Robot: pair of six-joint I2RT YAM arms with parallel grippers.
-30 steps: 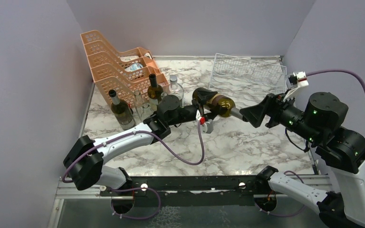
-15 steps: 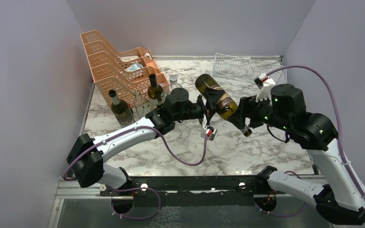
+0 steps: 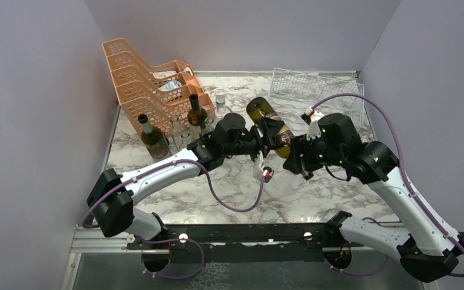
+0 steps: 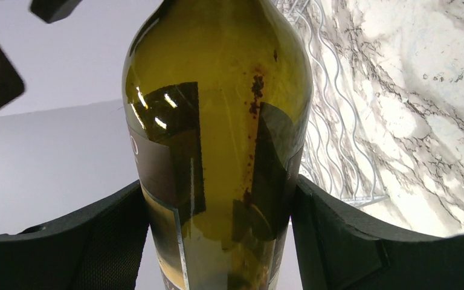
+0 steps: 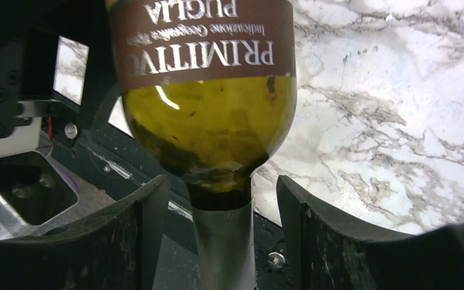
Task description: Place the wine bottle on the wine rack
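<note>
While left tool (image 4: 217, 238) grips wine bottle (image 4: 217, 115) and right tool (image 5: 222, 226) straddles neck (image 5: 222, 248) open, early left release risks a drop.

Gap between left claw (image 3: 269, 135) and right claw (image 3: 296, 158) is filled by wine bottle (image 3: 264, 116); bare worktop (image 3: 314, 194) is seen beneath; left of both, room is blocked by standing bottles (image 3: 154, 142).

A robotics lab cell — bare grey walls (image 3: 235, 30) around a marble-patterned table (image 3: 302, 187)

Bright, even light all round, soft shadows on the marble table (image 3: 314, 181); small glints flash on the wine bottle (image 4: 217, 121), slightly blurred up close.
</note>
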